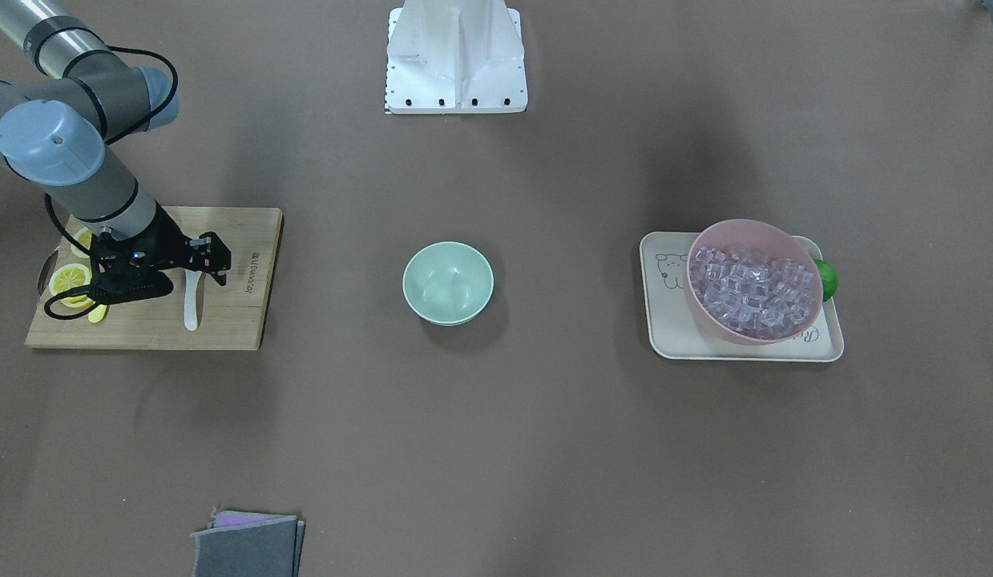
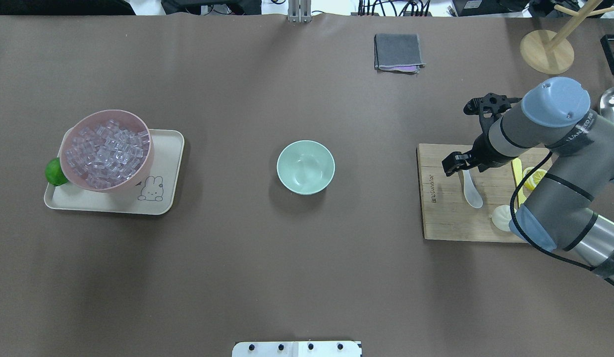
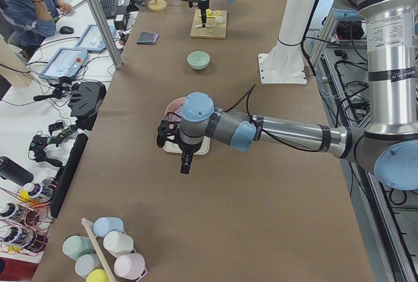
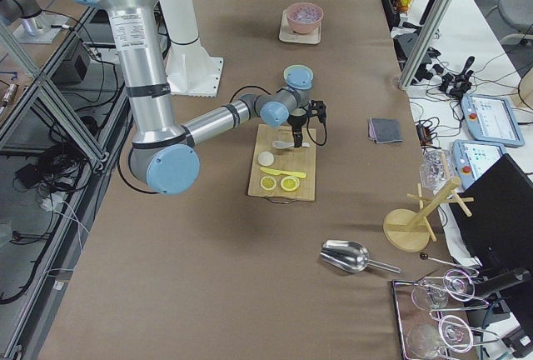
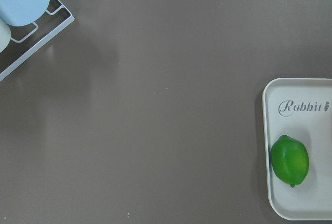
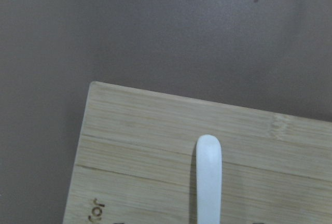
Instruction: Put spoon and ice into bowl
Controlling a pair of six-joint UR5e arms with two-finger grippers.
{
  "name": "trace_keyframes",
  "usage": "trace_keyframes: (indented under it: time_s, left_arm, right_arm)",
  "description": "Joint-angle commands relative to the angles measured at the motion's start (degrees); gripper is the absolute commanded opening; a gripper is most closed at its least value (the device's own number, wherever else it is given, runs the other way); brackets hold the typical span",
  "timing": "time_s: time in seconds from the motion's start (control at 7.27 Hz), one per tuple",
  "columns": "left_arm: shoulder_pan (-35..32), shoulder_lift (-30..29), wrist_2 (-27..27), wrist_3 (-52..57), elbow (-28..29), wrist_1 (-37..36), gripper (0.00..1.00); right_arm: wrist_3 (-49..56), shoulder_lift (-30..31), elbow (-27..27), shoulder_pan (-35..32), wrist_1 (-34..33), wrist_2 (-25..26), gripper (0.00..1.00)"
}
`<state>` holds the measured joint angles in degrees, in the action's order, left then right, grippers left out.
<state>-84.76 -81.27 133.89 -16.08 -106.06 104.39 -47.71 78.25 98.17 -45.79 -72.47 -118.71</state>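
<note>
Item: small glossy white soup spoon [image 1: 191,308] with a short thick handle and oval scoop, lying flat on the rectangular bamboo cutting board [image 1: 224,324] at the robot's right end of the brown table [image 1: 496,449], scoop toward the robot. It is well apart from the small round pale mint-green bowl [image 1: 448,282] at centre, which is empty. Handling, as judged: rigid, light, glazed and therefore slippery, and likely to chip if dropped. Best taken across the handle's narrow width near its rounded end, where the sides are most nearly parallel; the curved scoop offers poor purchase. Right claw [image 1: 206,260]: hangs over the handle end, appears released with jaws spread, holding nothing. Companion item: clear glassy ice cubes [image 1: 748,288], heaped in the larger pink bowl [image 1: 744,223] on the cream tray [image 1: 672,320]. Judged hard, smooth and prone to slip; take one cube squarely on opposite faces. Left claw [image 3: 186,164]: beside the tray; released, with jaws wide open.
</note>
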Motion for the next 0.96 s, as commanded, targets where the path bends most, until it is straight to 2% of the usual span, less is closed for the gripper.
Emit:
trace_keyframes:
  time_s: [0.0, 0.14, 0.28, 0.41, 0.55, 0.83]
  left_arm:
    - [-0.1, 0.0, 0.0, 0.0, 0.2, 0.0, 0.98]
    - [0.0, -0.1, 0.1, -0.2, 0.2, 0.0, 0.98]
    - [1.1, -2.3, 0.1, -3.9, 0.2, -0.2, 0.97]
    - [4.8, -4.8, -0.5, -9.5, 0.2, -0.4, 0.95]
    - [8.3, -7.8, -0.7, -15.3, 1.1, -0.6, 0.92]
    - [12.9, -12.8, -4.2, -21.5, 3.1, -0.8, 0.86]
  right_arm:
    - [-0.3, 0.1, -1.9, 0.5, 0.0, 1.0, 0.75]
    - [-0.2, 0.0, -2.2, 0.5, 0.0, 1.1, 0.62]
    - [-0.6, -0.1, -2.1, 0.5, 0.0, 1.0, 0.41]
    - [-0.6, -0.1, -1.8, 0.5, 0.0, 0.9, 0.08]
    - [-0.6, -0.2, -1.5, 0.5, 0.0, 0.6, 0.00]
    - [-1.1, -1.1, 0.3, 0.4, -0.6, 0.2, 0.00]
